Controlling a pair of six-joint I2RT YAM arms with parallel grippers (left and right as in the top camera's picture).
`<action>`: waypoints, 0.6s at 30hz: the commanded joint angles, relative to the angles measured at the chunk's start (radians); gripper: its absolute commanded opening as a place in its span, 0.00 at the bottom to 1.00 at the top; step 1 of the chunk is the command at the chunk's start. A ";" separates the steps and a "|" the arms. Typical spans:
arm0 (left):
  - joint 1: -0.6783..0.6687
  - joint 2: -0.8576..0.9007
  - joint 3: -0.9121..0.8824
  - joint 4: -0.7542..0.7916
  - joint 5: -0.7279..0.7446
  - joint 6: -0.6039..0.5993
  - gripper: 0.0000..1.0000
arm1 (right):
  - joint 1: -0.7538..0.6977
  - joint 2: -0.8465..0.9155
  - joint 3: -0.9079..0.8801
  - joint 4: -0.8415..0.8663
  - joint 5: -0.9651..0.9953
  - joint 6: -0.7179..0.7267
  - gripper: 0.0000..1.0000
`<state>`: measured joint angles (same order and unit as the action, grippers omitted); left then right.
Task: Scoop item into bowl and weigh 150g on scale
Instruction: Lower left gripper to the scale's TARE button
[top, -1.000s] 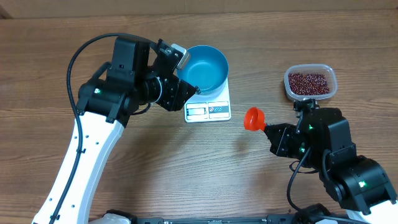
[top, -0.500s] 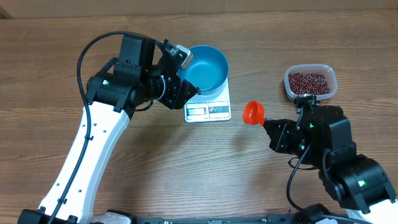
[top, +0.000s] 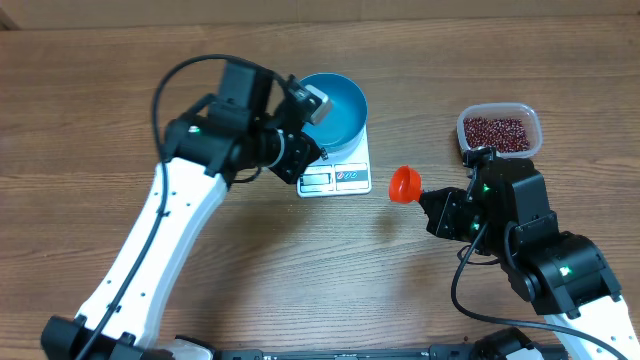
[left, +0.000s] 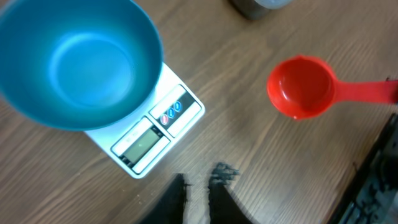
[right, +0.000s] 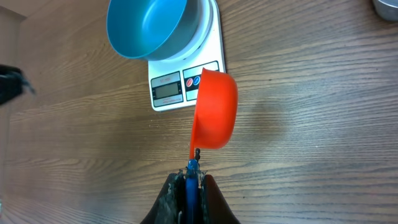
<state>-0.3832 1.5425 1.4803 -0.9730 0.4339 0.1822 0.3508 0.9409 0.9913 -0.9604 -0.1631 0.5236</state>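
Surface: I am looking down at a brown wood-grain table (top: 250, 270).
Scale: the scale (top: 335, 178) is lying flat near the table's centre, its display edge facing 6 o'clock.
Bowl: the blue bowl (top: 338, 105) is sitting upright on the scale's 12 o'clock half, mouth facing up.
Beans: the beans (top: 496, 131) are lying in a clear tub (top: 536, 128) at 3 o'clock of the bowl, well apart from it.
Scoop: the red scoop (top: 405, 185) is hanging above the table between scale and tub; its long axis is running 10 to 4 o'clock, cup pointing toward the scale.
Right gripper: the right gripper (right: 191, 186) is clamping the scoop's handle end.
Left gripper: the left gripper (left: 198, 196) is hovering at 7 o'clock of the bowl, fingers pressed nearly together, and I am seeing nothing between them.
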 joint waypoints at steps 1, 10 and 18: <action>-0.034 0.044 0.020 -0.002 -0.055 -0.077 0.04 | -0.031 -0.005 0.024 -0.013 0.032 0.030 0.04; -0.136 0.192 0.020 0.032 -0.283 -0.303 0.04 | -0.204 -0.005 0.024 -0.113 0.028 0.036 0.04; -0.205 0.317 0.020 0.093 -0.345 -0.304 0.05 | -0.229 -0.002 0.024 -0.128 0.032 0.017 0.04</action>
<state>-0.5720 1.8214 1.4803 -0.8894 0.1360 -0.0998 0.1265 0.9409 0.9913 -1.0927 -0.1448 0.5488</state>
